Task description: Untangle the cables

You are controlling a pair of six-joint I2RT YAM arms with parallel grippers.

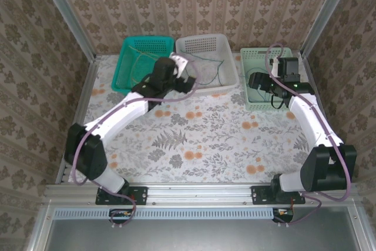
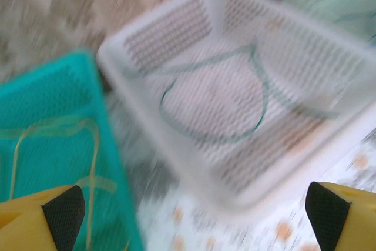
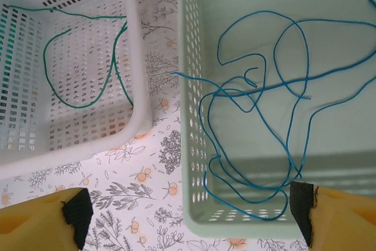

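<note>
Both arms poised over the row of baskets, jaws wide and empty, the cables lying sorted by colour.

The left arm (image 1: 123, 110) stretches diagonally from its near-left base across the table (image 1: 200, 139), its wrist over the gap between the teal basket (image 1: 147, 39) and the white basket (image 1: 202, 37). The left gripper (image 2: 194, 210) is spread fully and holds nothing. The right arm (image 1: 308, 116) rises from its near-right base and folds forward over the pale green basket (image 1: 254, 51). The right gripper (image 3: 189, 207) hangs above that basket's left side, its fingers far apart with nothing between them. The yellow cable (image 2: 95, 151) lies in the teal basket, though the left wrist view is too blurred to trace it. The green cable (image 3: 88, 16) loops loosely in the white basket, and the blue cable (image 3: 235, 93) sprawls in crossing loops in the pale green basket.
</note>
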